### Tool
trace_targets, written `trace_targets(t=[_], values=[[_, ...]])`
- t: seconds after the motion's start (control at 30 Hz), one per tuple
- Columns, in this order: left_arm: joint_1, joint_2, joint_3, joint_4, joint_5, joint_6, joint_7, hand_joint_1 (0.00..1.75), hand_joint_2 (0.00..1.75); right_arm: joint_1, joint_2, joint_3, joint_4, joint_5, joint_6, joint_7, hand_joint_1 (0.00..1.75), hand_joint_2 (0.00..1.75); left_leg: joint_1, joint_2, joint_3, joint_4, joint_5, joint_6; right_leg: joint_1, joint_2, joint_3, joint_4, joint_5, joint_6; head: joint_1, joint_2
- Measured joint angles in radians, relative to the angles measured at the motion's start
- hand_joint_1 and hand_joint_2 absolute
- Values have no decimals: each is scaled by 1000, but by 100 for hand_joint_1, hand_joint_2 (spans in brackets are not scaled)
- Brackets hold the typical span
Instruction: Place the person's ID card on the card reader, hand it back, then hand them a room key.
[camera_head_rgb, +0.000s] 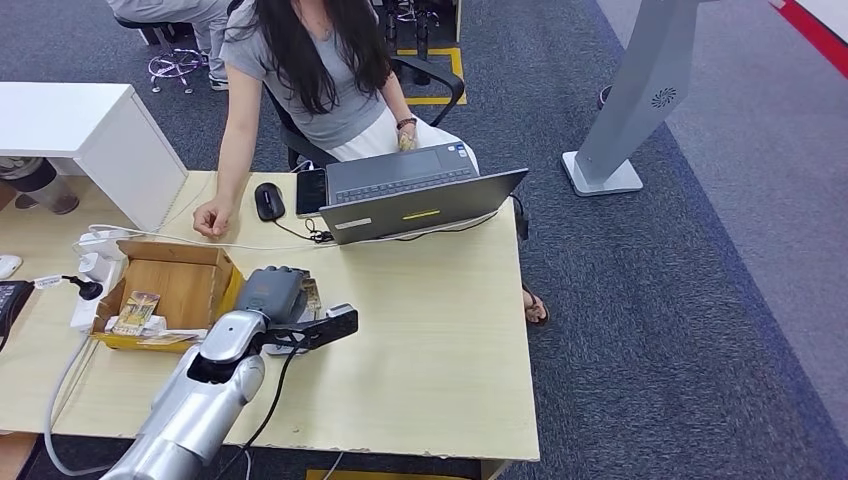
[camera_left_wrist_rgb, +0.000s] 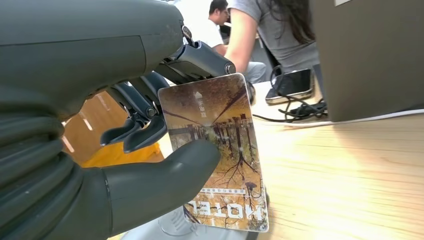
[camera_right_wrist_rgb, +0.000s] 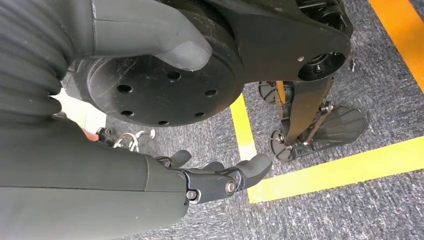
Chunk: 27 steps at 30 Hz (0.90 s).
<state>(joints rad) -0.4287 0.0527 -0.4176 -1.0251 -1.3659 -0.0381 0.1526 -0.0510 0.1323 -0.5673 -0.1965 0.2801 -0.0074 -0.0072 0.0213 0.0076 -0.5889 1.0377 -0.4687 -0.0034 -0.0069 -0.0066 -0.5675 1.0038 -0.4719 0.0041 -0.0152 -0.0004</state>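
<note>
While the left hand hangs over the wooden desk, it grasps a hotel room key card, pinched betw. thumb and fingers; card stands roughly upright, its printed face (autumn trees, "HOTEL" lettering) toward the wrist cam. Directly below hand and card: a pale rounded device, partly hidden, identity unclear. Just beside the hand, robot's-left side: open cardboard box w/ more cards lying in it. Beyond the hand, across the desk: open laptop, phone, mouse, cables, and a seated person whose hand rests on the desk edge. Right hand: hangs low over grey carpet w/ yellow floor tape, fingers loosely apart, nothing in it.
</note>
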Motion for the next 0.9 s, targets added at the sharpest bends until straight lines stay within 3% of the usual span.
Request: trace_targets(t=[0.23, 0.47, 0.63, 0.9], values=[[-13, -3, 0, 22, -25, 19, 41, 175, 175, 0, 0, -7, 0, 5, -3, 0, 0, 175, 0, 0, 0, 0, 1, -1, 0, 0, 0, 0, 0, 0, 0, 0], [-25, -8, 15, 5, -44, 228, 24, 175, 175, 0, 0, -10, 0, 29, -3, -1, 0, 175, 0, -1, -1, 0, 2, 0, 0, 0, 0, 0, 1, 0, 0, 0], [-60, 1, 81, -50, -58, 370, -8, 175, 175, 0, 0, -11, 0, 54, -3, -2, 0, 175, 0, -1, -1, 0, 2, 0, 0, 0, 0, 0, 1, 0, 0, 0], [-167, 36, 171, -60, -89, 415, -30, 175, 175, -1, 0, -11, 0, 78, -3, -1, 0, 175, 0, -1, -1, 0, 3, 0, 0, -1, -1, 1, 1, 0, 0, 0]])
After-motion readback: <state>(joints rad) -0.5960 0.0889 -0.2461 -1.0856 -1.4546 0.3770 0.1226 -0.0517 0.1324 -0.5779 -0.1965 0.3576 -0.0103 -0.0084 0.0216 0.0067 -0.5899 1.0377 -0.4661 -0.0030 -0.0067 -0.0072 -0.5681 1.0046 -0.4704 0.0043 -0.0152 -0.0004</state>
